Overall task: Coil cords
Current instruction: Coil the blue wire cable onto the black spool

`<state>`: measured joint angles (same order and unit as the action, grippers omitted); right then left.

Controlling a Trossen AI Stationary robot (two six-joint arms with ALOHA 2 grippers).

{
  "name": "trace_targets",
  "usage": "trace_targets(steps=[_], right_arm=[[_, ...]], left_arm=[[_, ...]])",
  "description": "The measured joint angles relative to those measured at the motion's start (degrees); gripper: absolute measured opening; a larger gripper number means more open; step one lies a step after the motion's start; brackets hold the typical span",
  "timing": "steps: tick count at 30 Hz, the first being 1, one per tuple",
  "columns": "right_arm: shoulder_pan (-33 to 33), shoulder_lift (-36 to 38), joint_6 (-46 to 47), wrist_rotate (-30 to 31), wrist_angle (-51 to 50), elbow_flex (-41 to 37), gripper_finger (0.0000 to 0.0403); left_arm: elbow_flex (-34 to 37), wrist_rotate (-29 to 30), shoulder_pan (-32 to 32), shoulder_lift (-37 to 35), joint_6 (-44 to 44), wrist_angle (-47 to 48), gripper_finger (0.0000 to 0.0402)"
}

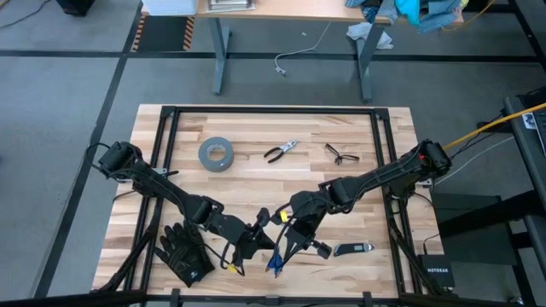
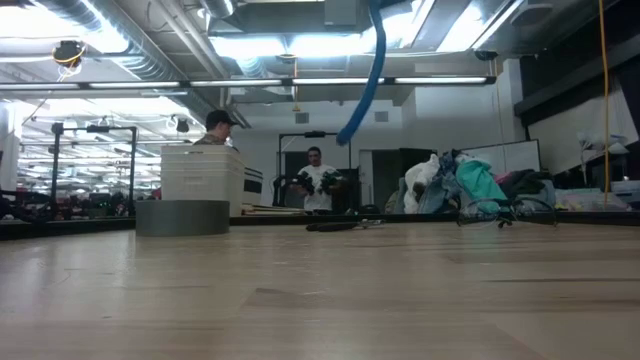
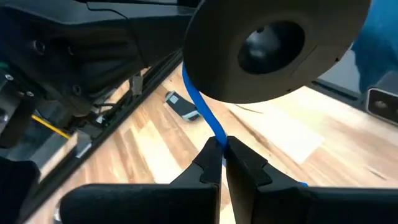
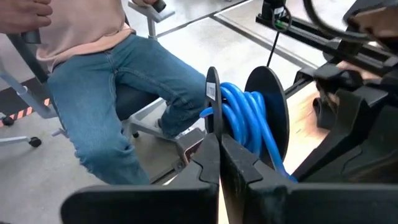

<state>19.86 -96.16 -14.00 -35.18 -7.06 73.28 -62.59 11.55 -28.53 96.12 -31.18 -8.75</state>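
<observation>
Cords [image 4: 245, 115] are sitting wound in blue loops on a black spool at the desk's [image 1: 256, 179] near edge, between both arms. Left hand [image 3: 222, 152] is pinching a blue strand running off the spool. Right hand [image 4: 219, 155] is pressing together, gripping the spool's flange [image 4: 212, 99].

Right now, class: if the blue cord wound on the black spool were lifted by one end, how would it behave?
The thin blue cord is probably floppy: it bends into tight loops on the round black spool. It likely unwinds and trails rather than lifting whole, as one strand already runs free to the shut left gripper. It looks light.
</observation>
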Motion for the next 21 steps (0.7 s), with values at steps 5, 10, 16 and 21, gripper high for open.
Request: trace_targets(steps=[5,10,16,21], right_arm=[[0.0,0.0,0.0,-3.3,-0.5,0.0,0.0001],[0.0,0.0,1.6,-7.4,0.5,0.0,0.0001],[0.0,0.0,3.5,-10.0,3.0,0.0,0.0001],[-0.1,0.0,3.7,-13.6,4.7,0.0,0.0001]], left_arm=[[0.0,-3.9,0.2,0.0,0.4,0.1,0.0001],[0.0,-6.0,-0.2,0.0,0.0,-0.2,0.0001],[0.0,-7.4,-0.2,0.0,-0.5,-2.0,0.0001],[-0.1,-9.3,-0.2,0.0,-1.0,-3.6,0.0001]])
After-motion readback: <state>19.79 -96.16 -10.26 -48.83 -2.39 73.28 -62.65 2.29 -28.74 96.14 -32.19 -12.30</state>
